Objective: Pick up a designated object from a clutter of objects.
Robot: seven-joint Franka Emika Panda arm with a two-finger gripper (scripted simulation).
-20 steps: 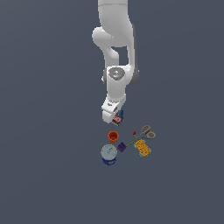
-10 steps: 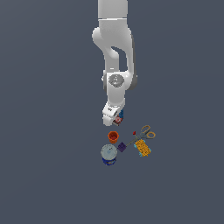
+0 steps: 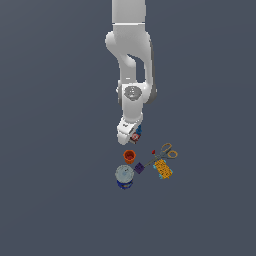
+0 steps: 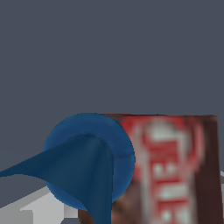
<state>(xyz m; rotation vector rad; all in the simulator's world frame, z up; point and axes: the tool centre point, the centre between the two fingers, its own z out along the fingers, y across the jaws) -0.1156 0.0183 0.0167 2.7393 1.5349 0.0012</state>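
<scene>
The lower right of the wrist view is filled, up close, by the brown box (image 4: 175, 170), red-and-white label blurred, with a dark blue rounded shape (image 4: 89, 159) overlapping one side of it. I can't make out what that blue shape is, and no fingertip shows clearly, so whether the claw is spread or pinching the box I cannot tell.

In the exterior view the gripper (image 3: 131, 135) sits right over the box (image 3: 135, 136), at the far edge of the clutter, nearest the arm's base. Only a sliver of red and blue peeks out beside the white hand.

It looks to me a light, stiff little carton: flat, hard-edged, probably smooth-faced, so likely to slip if pinched on the broad label. I'd take it across the two narrow sides, near the middle.

Beyond it toward the viewer: the orange cup (image 3: 129, 156), open mouth up, nothing visible inside. Just past that, the purple cube (image 3: 139, 167) and the blue can (image 3: 124, 176), its silvery lid closed. Off to the exterior view's right lie the scissors (image 3: 165, 151) and the yellow box (image 3: 163, 169), apart from the cup.
</scene>
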